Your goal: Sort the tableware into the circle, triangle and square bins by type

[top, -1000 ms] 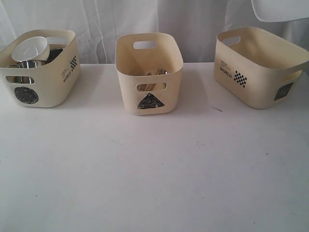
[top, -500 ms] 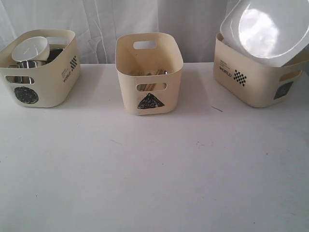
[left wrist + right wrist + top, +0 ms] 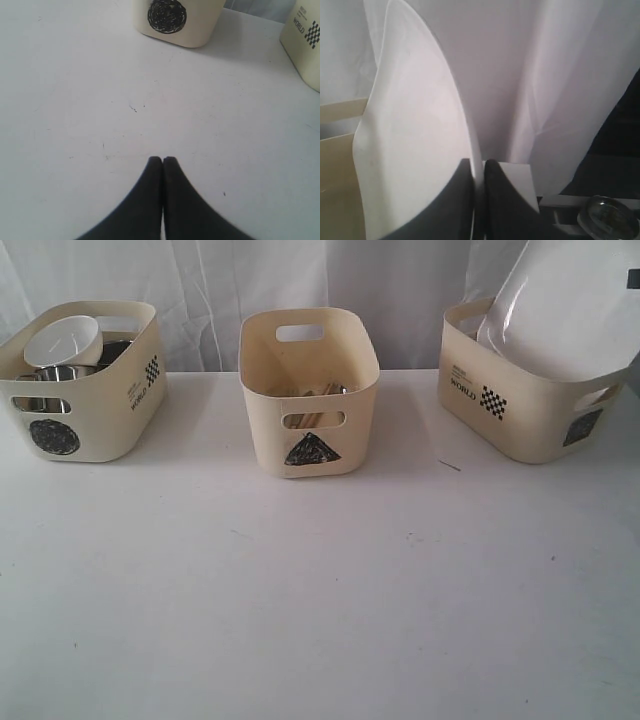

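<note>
Grips plate (image 3: 570,310) rim w/ right end effector (image 3: 479,170); leans tilted inside square bin (image 3: 500,420), top edge above bin rim. Shows left end effector (image 3: 163,162) pressed together, empty, over tabletop (image 3: 75,100).

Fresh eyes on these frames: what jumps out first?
The large white plate, tilted steeply with its lower edge down in the square bin on the right, its rim pinched by the right hand. Next, the circle bin on the left, piled with a white bowl and a steel mug.
</note>
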You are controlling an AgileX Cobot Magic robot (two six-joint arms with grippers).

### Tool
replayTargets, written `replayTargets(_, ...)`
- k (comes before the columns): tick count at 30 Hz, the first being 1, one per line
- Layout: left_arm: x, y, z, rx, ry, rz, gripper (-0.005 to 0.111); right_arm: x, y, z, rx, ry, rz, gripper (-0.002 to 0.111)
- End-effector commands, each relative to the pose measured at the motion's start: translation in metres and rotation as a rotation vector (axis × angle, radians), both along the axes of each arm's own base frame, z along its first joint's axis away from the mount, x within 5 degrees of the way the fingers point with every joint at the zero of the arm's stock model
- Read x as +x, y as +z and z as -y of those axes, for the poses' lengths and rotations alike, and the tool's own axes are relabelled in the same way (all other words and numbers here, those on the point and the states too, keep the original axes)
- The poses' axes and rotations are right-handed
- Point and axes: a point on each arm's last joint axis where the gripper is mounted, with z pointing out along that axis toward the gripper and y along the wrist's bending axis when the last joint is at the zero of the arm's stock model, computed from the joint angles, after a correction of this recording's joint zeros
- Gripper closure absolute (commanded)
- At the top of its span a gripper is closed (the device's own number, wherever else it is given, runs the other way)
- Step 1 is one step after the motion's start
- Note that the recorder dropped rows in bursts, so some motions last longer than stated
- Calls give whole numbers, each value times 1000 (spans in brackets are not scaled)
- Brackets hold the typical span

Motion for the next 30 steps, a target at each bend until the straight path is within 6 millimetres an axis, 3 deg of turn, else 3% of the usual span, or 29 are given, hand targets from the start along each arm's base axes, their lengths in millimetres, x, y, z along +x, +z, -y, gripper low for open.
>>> replayTargets(1,0,-1,0,-5,-4,5,107,2,10,-7,26,-4,20,106)
replayTargets(4,0,-1,0,-5,-4,5,107,3,9,-12,64,39,18,95)
replayTargets(9,0,-1,0,-5,-4,5,107,3,8,-19,177,81,13,67)
replayTargets(14,0,-1,0,-5,-4,5,107,-2,22,-21,175,66,42,64)
replayTargets(18,0,-1,0,-5,-4,5,107,-14,53,-24,171,34,110,70)
replayTargets(23,0,-1,0,-5,-4,5,107,-38,102,-39,353,26,216,109)
replayTargets(27,0,-1,0,-5,-4,5,107,-52,127,-61,702,53,241,108)
replayTargets(30,0,-1,0,-5,-4,5,107,-63,131,-74,925,1,244,108)
